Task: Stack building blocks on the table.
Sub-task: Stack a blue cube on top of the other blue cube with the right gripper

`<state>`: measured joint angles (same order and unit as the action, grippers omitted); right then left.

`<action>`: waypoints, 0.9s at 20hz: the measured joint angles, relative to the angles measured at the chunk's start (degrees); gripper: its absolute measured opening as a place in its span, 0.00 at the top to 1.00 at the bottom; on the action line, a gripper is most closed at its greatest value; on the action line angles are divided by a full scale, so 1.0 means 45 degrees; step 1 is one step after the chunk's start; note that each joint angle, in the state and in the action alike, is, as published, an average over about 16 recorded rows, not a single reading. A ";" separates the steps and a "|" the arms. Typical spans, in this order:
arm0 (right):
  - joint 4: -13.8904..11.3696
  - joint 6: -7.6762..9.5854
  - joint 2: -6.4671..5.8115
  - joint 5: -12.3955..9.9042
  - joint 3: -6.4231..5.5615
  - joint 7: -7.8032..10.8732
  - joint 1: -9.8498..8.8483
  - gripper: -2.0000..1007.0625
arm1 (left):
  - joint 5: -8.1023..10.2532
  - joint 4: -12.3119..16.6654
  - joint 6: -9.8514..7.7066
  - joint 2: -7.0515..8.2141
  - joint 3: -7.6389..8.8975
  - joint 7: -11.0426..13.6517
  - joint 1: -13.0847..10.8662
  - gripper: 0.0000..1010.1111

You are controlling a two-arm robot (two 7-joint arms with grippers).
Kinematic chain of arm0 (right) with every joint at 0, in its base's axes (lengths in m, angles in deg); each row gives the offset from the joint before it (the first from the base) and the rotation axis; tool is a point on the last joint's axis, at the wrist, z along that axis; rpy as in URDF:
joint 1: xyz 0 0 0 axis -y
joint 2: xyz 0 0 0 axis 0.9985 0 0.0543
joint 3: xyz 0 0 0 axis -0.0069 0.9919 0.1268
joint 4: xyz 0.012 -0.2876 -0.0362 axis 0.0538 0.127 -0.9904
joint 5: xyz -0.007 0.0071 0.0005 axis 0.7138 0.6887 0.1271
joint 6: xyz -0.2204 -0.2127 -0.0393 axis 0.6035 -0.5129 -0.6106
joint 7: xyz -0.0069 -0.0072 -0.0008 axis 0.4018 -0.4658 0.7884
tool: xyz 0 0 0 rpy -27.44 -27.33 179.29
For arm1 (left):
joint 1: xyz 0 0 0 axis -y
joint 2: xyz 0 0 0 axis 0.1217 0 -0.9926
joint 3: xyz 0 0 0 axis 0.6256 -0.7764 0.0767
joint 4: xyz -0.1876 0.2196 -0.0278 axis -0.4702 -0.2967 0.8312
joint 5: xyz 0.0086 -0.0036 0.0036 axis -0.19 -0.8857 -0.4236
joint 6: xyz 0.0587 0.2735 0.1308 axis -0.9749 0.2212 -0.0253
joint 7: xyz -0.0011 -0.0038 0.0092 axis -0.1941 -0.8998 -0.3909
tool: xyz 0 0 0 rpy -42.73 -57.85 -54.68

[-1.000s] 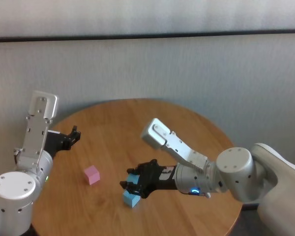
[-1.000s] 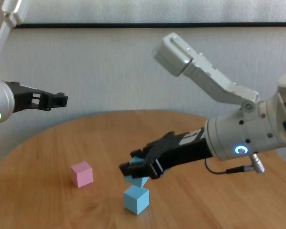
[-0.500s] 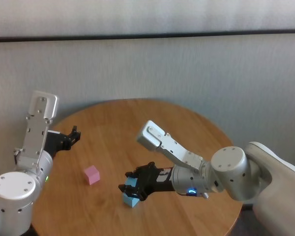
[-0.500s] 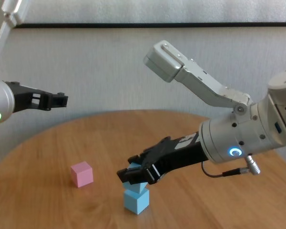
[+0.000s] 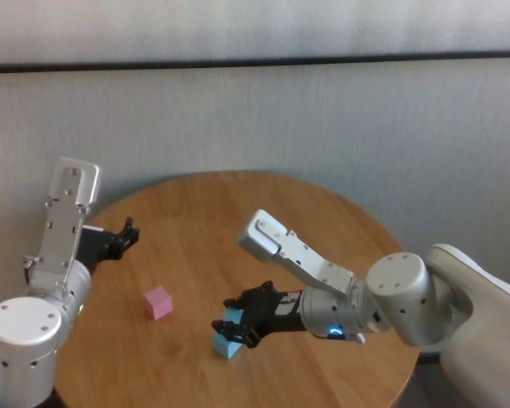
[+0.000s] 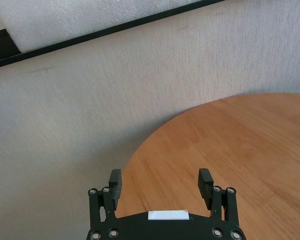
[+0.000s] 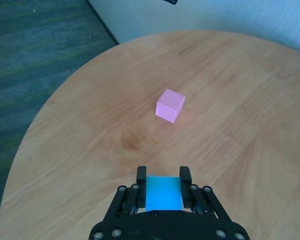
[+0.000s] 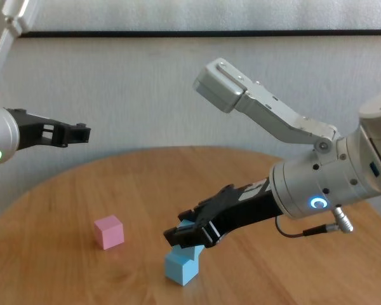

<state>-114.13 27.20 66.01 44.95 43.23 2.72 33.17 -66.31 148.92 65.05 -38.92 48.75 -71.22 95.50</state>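
My right gripper (image 5: 228, 325) is shut on a light blue block (image 7: 164, 193) and holds it right over the second light blue block (image 8: 180, 270), touching it or just above it; I cannot tell which. The held block (image 5: 232, 318) shows above the lower one (image 5: 225, 347) in the head view. The lower block is hidden in the right wrist view. The pink block (image 5: 159, 302) sits alone on the round wooden table (image 5: 204, 212), to the left of the gripper; it also shows in the chest view (image 8: 108, 231) and the right wrist view (image 7: 170, 105). My left gripper (image 6: 160, 182) is open and empty, raised over the table's left edge (image 5: 129, 231).
A grey wall stands close behind the table. The table's rim (image 7: 55, 105) drops to dark carpet floor (image 7: 35, 45). The right forearm and a white elbow link (image 8: 254, 101) reach over the table's right half.
My right gripper has barely moved and still holds the light blue block over the lower blue block. The left arm and pink block have not moved.
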 joint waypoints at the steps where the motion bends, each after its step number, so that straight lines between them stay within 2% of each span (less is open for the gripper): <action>1: -0.0003 0.0030 0.0004 0.0006 -0.0001 -0.0005 0.0000 0.63 | 0.0000 0.0000 0.0000 0.0000 0.0000 0.0000 0.0000 0.01; 18: 0.0487 0.0191 0.0362 0.0051 0.0032 -0.0010 0.0175 0.63 | 0.0000 0.0000 0.0000 0.0000 0.0000 0.0000 -0.0001 0.01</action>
<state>-111.94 28.06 67.64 45.18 43.37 2.68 33.95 -66.31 148.92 65.05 -38.92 48.75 -71.22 95.50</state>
